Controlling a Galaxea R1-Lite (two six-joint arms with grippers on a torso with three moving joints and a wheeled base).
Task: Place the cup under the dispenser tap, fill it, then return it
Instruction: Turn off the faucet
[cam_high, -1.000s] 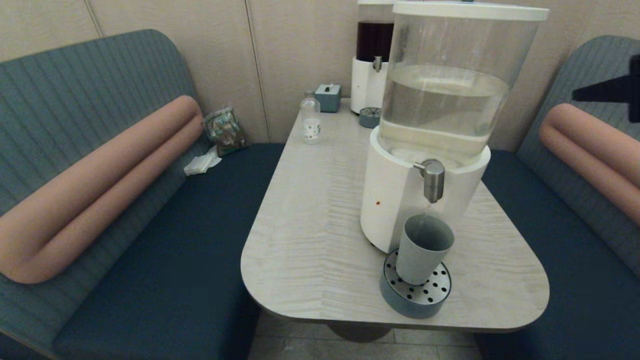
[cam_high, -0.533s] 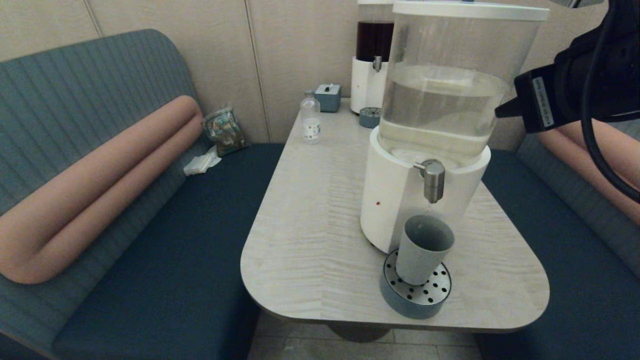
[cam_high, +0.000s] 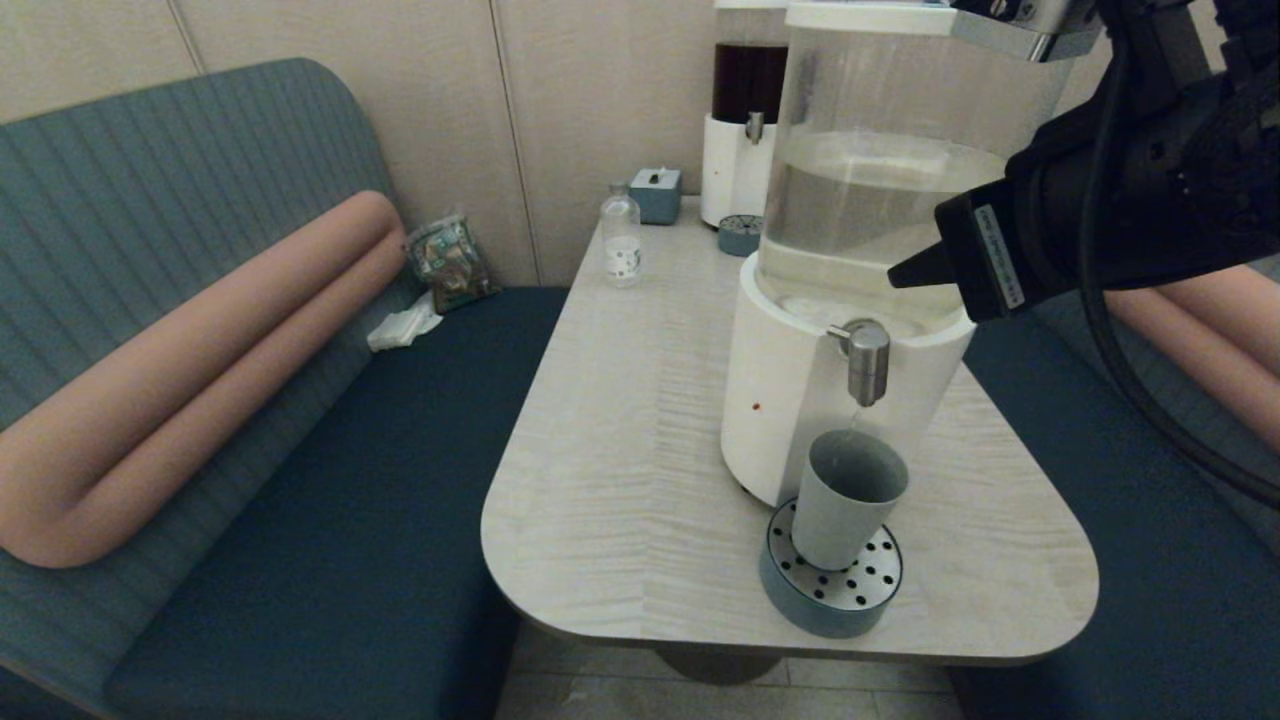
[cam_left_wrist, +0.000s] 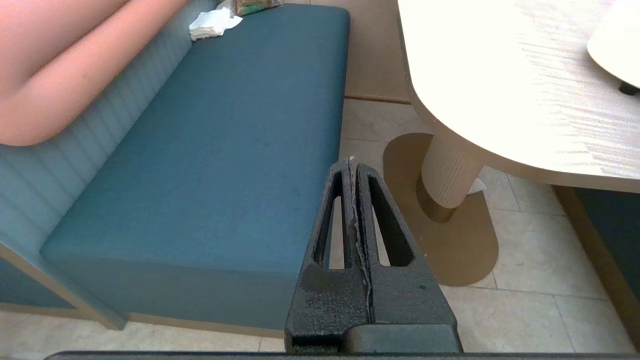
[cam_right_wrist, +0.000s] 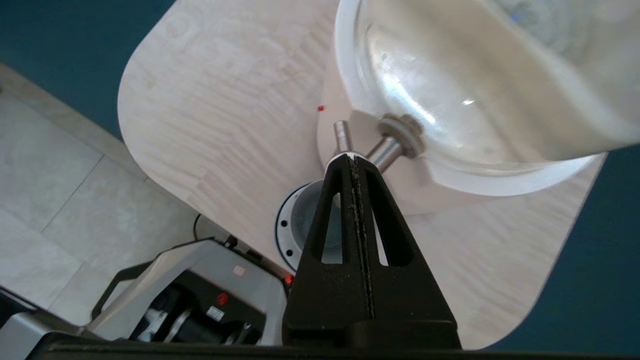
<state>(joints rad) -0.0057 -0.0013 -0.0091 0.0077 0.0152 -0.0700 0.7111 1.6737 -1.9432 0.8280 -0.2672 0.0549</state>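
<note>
The grey-green cup (cam_high: 848, 495) stands upright on the round perforated drip tray (cam_high: 868, 590), directly below the steel dispenser tap (cam_high: 866, 360) of the large dispenser (cam_high: 790, 400) with its white base and clear-liquid tank. My right gripper (cam_high: 897, 279) is shut and empty, hanging just right of and above the tap, close to the tank. In the right wrist view its shut tips (cam_right_wrist: 353, 157) line up over the tap (cam_right_wrist: 342, 135), with the cup (cam_right_wrist: 304, 220) partly hidden behind the fingers. My left gripper (cam_left_wrist: 352, 162) is shut, parked low beside the bench and out of the head view.
At the back of the table (cam_high: 620, 480) stand a dark-liquid dispenser (cam_high: 745, 120), its small drip tray (cam_high: 740, 235), a small clear bottle (cam_high: 621, 240) and a tissue box (cam_high: 656, 192). Padded benches flank the table on both sides. The table's front edge is near the drip tray.
My right arm has come in from the right edge and moved left and down toward the tap. The cup and the tray have not moved.
</note>
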